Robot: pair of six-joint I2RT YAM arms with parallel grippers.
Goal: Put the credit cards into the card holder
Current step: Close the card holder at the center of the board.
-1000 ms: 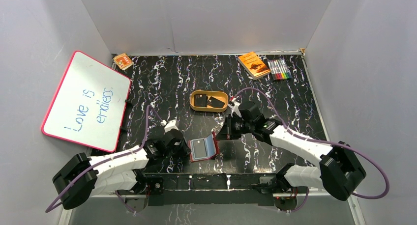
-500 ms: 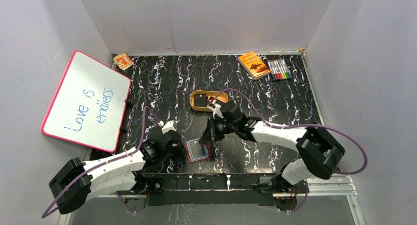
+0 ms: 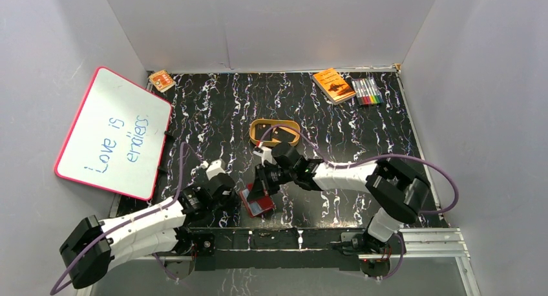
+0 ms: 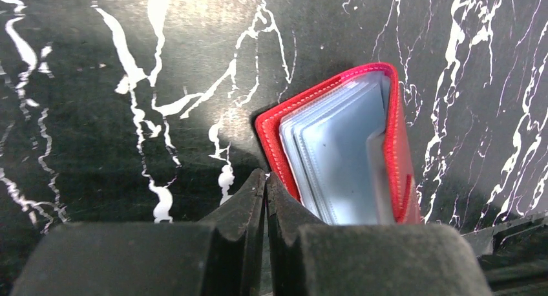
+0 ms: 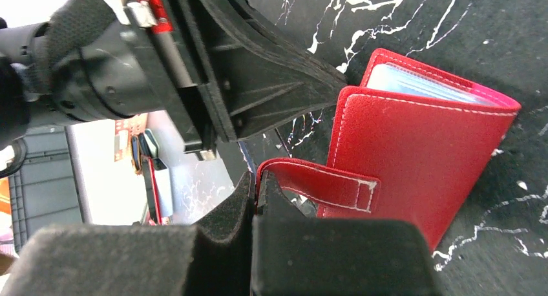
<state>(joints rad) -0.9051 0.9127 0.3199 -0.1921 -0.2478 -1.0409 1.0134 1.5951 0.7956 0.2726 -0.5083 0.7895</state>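
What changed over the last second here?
The right gripper, shut on the tab of the card holder, swung left, dragging it toward the left arm and folding it partly closed. The left gripper closed beside its edge; whether it grips is unclear. The tan dish, whiteboard and markers stayed put.

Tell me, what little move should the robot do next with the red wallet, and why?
Probably the right gripper, pinching the tab of the card holder, should let go and back away: its swing has left the cover only half open, pockets barely exposed.
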